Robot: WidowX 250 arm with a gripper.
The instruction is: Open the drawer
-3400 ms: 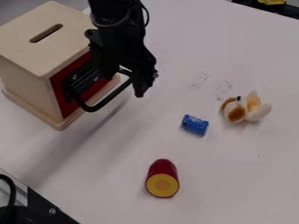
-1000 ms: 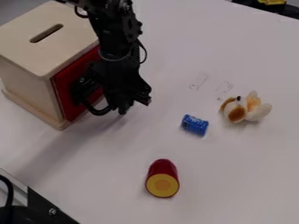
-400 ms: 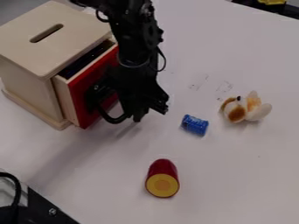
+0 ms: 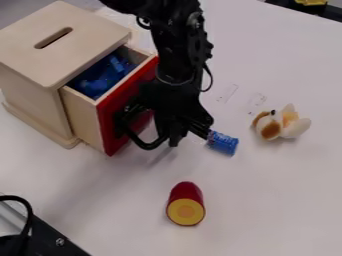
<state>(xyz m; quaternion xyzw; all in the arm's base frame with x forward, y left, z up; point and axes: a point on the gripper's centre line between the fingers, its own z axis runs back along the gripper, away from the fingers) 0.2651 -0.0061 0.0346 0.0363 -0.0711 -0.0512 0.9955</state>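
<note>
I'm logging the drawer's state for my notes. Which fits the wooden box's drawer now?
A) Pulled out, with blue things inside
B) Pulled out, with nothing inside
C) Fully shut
A: the drawer juts out from the wooden box, and blue things show inside it.

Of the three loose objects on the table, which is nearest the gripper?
The small blue cylinder, right beside the gripper in this view. The red-and-yellow piece lies farther toward the camera, the white-and-brown toy farther to the image's right.
</note>
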